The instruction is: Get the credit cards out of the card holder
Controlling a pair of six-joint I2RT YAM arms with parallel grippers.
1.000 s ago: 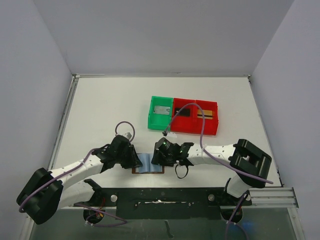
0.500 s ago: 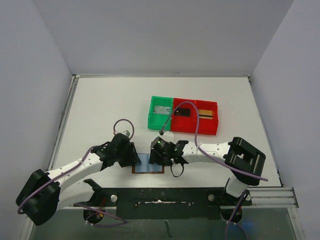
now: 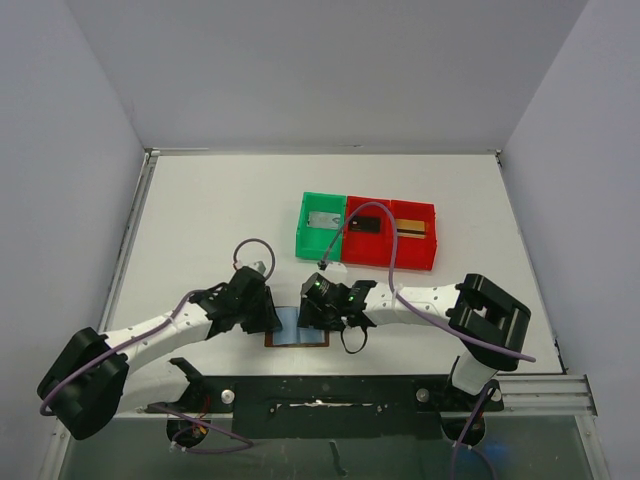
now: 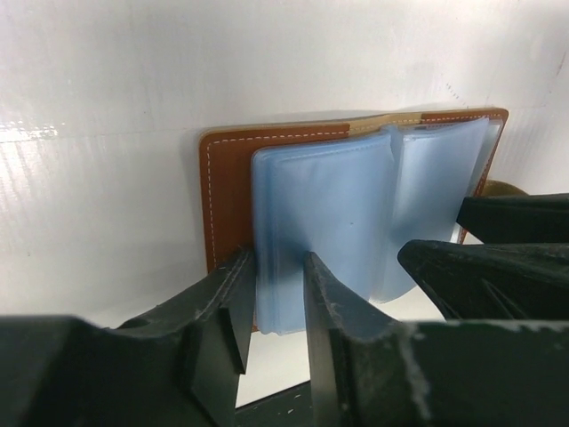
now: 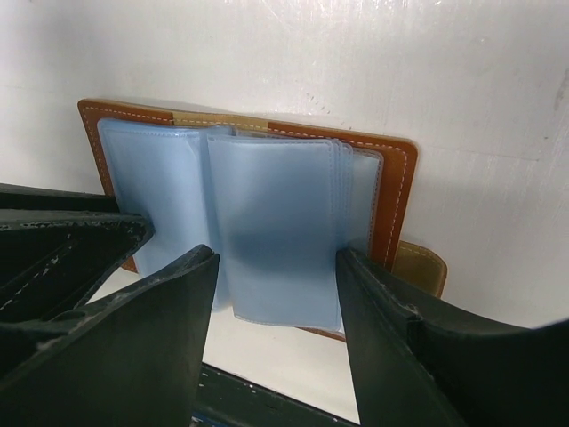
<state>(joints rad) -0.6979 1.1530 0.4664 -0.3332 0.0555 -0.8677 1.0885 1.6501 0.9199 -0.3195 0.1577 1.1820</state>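
The brown card holder lies open near the table's front edge, its blue sleeves fanned out and showing no cards. My left gripper is closed narrowly on the near edge of the left sleeve stack, which fills the gap between its fingers. My right gripper stands wide, its fingers on either side of the right sleeve stack. The holder's small tab pokes out by the right finger. A pale grey card, a black card and a golden card lie in the trays.
A green tray and a red two-bay tray sit side by side mid-table, behind the right arm. A purple cable loops over the red tray. The black base rail runs just below the card holder.
The right arm has slid a little left over the holder and its jaws have widened. The left gripper nudged right, and its jaws opened, then narrowed again onto the sleeves.
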